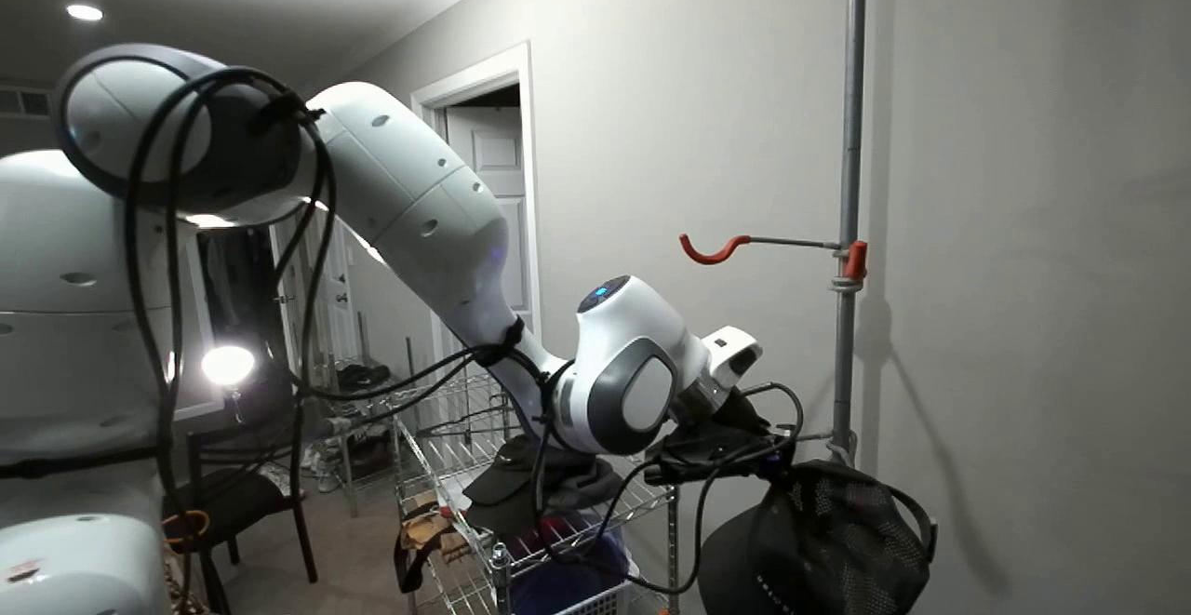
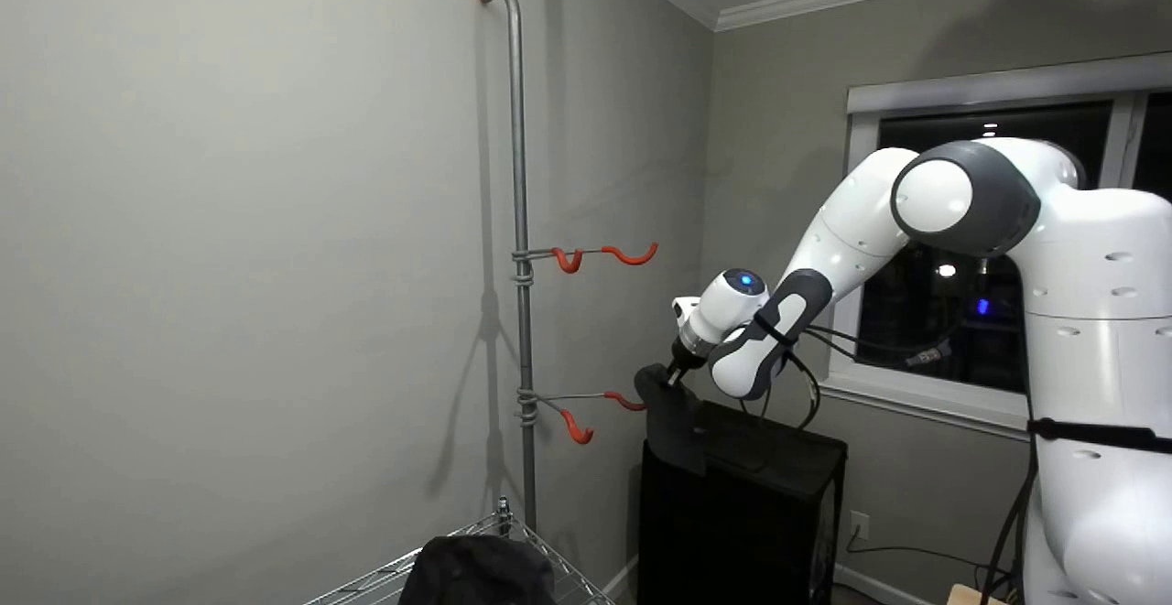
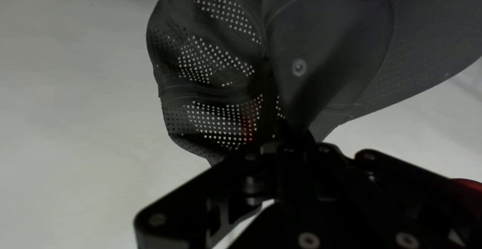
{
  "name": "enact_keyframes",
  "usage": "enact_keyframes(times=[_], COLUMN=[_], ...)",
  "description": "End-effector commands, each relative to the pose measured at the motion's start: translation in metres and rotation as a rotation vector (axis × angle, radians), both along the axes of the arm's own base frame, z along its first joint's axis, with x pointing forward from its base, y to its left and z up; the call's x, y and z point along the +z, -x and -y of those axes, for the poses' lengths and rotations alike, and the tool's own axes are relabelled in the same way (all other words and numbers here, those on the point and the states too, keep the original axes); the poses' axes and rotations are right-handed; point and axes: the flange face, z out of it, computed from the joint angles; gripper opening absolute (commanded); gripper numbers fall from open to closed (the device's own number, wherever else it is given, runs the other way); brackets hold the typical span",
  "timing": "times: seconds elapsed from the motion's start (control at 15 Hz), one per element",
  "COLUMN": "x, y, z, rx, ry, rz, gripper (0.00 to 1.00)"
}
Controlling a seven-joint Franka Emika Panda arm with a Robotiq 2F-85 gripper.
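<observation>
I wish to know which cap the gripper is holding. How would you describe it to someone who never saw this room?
In both exterior views, find the tall grey pole. Near its lower red hooks, the gripper is shut on a black cap with perforated mesh panels. This hold sets it apart from another dark cap, which lies on the wire rack.

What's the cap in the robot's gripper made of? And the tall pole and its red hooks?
Cap: matt fabric, by its seams and creases; the back looks like mesh, dotted with tiny holes. Pole: probably metal, grey with a dull sheen. Red hooks: perhaps smooth plastic or rubber over metal, since grey rods run into them.
</observation>
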Motion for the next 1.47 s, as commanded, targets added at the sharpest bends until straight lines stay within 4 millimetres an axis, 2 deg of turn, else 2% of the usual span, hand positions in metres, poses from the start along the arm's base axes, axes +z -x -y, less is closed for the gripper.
enact_keyframes(times=[0.0, 0.07, 0.4, 0.73, 0.93, 1.07, 1.2, 1.4], x=[0.000, 0.001, 0.003, 0.023, 0.034, 0.041, 0.049, 0.064], y=[-0.007, -0.008, -0.008, 0.002, 0.007, 0.009, 0.011, 0.021], z=[-0.003, -0.003, -0.005, -0.013, -0.025, -0.042, -0.066, -0.120], rx=[-0.010, -0.012, -0.016, -0.083, -0.134, -0.147, -0.126, -0.067], ry=[0.017, 0.020, 0.035, -0.023, -0.063, -0.072, -0.069, -0.051], rz=[-0.006, -0.005, 0.000, 0.021, 0.011, 0.002, 0.003, 0.009], gripper=[0.30, 0.32, 0.62, 0.95, 1.00, 1.00, 1.00, 1.00])
